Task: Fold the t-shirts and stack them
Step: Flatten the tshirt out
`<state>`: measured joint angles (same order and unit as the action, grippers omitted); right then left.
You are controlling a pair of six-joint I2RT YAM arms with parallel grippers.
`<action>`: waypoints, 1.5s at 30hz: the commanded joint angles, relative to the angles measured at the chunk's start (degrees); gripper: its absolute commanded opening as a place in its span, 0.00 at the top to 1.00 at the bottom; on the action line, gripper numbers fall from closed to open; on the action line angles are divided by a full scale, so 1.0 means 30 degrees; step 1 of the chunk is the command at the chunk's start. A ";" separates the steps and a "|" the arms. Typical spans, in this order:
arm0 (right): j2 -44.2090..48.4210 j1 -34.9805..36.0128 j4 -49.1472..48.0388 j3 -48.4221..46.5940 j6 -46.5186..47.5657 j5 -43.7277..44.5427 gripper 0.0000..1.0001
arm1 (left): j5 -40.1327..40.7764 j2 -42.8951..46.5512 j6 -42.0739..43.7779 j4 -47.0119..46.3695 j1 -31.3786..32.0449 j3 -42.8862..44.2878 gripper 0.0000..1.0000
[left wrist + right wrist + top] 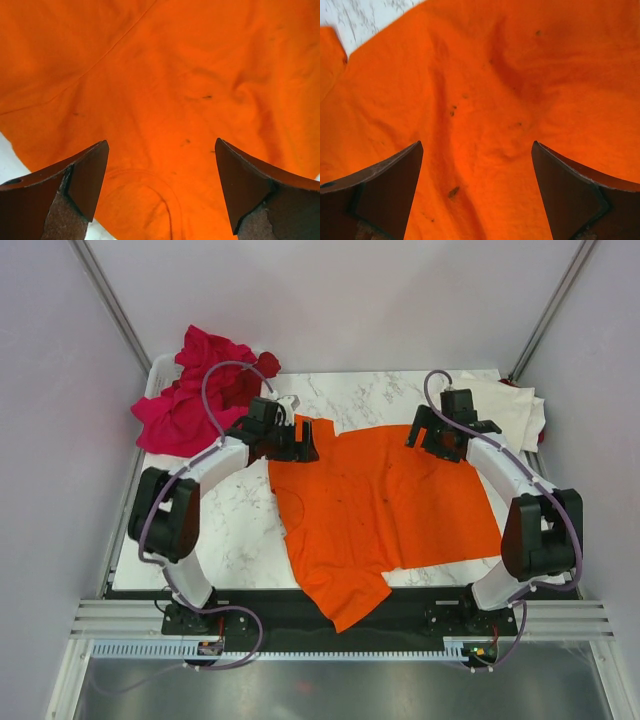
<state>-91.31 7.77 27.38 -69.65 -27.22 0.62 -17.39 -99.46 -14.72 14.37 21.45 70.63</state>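
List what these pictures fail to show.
Top view: heap of magenta-pink and dark red cotton shirts, bunched; their number cannot be counted.
Top view: cream-white cotton shirt, partly under the right arm; folded or not, unclear.
Both wrist views: bright orange cotton t-shirt fills the frame; its outline is cut off.

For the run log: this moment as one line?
orange t-shirt: spread on table | left gripper: open over it | right gripper: open over it | pink t-shirts: heaped far left
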 commanded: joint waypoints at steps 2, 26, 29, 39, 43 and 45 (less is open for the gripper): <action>-0.0178 0.0309 -0.1303 -0.0076 -0.0008 -0.1261 0.03 | 0.0902 -0.2432 -0.0835 -0.1802 -0.0148 0.0946 0.06; 0.0026 0.0427 -0.1127 0.0716 0.1076 -0.0998 0.02 | 0.4070 -1.7504 0.3035 1.2815 -0.1936 2.7256 0.04; 0.0055 0.0428 -0.1157 0.0716 0.1047 -0.1203 0.02 | 0.3306 -1.5521 0.2768 1.3373 -0.1469 2.6414 0.04; 0.1079 0.1657 -0.1098 0.1211 0.1048 -0.1204 0.02 | 0.3422 -0.5327 0.1861 1.2350 -0.0383 1.7774 0.03; 0.1548 0.2184 -0.1186 0.1974 0.1047 -0.1262 0.02 | 0.4768 -0.2250 0.1189 1.0512 -0.0383 1.0908 0.06; 0.1724 0.2273 -0.1273 0.2559 0.1018 -0.1262 0.02 | 0.5150 -0.0780 0.0837 0.9017 -0.0616 0.7791 0.09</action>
<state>-88.25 14.20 24.29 -64.16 -24.69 -2.87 -4.91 -103.55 -8.99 45.58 20.88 105.69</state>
